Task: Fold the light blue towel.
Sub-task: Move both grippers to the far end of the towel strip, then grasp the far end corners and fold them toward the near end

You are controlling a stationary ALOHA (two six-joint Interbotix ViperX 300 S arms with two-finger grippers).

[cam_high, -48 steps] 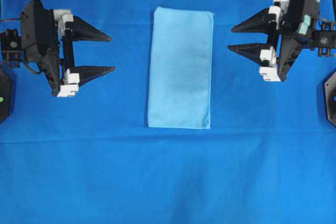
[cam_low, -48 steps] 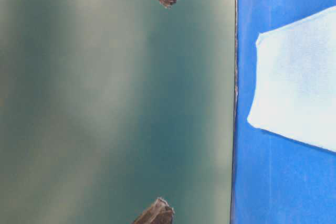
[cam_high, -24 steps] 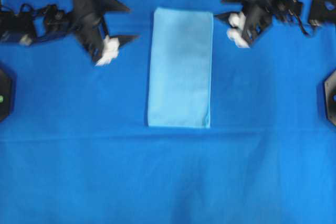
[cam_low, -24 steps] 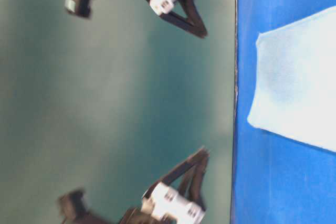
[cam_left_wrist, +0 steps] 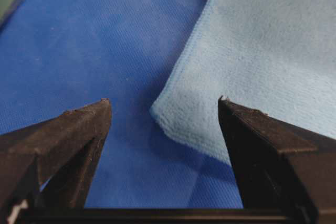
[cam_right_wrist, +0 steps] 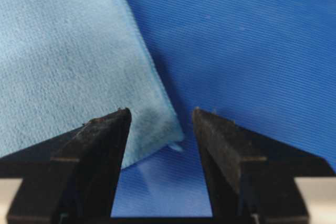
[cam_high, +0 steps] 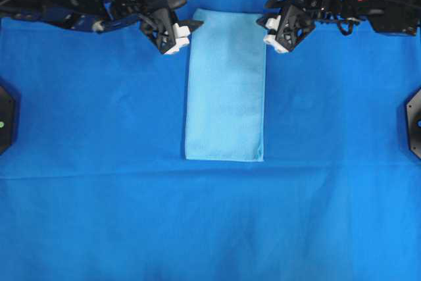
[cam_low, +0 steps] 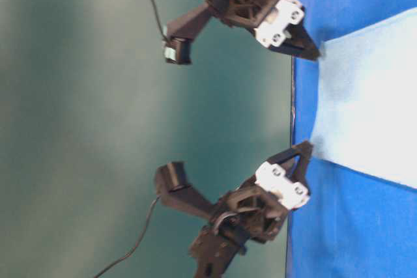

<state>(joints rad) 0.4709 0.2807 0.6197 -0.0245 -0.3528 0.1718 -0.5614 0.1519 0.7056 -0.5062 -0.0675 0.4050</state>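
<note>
The light blue towel (cam_high: 225,90) lies flat as a long narrow rectangle on the royal-blue sheet (cam_high: 210,228). My left gripper (cam_high: 191,29) is at its far left corner. In the left wrist view the open gripper (cam_left_wrist: 164,100) straddles that corner of the towel (cam_left_wrist: 273,40), one finger over the cloth and one over the sheet. My right gripper (cam_high: 268,27) is at the far right corner. In the right wrist view it (cam_right_wrist: 160,111) is open with the corner of the towel (cam_right_wrist: 63,56) between its fingers. Neither gripper holds anything.
The sheet covers the whole table. Black mounts sit at the left edge (cam_high: 3,116) and the right edge (cam_high: 414,123). In the table-level view both grippers hang at the sheet's edge by the towel (cam_low: 371,109), before a green wall (cam_low: 98,122).
Both arms have swung from the table's sides to the far edge and come down at the towel's two far corners. The towel has not moved.
</note>
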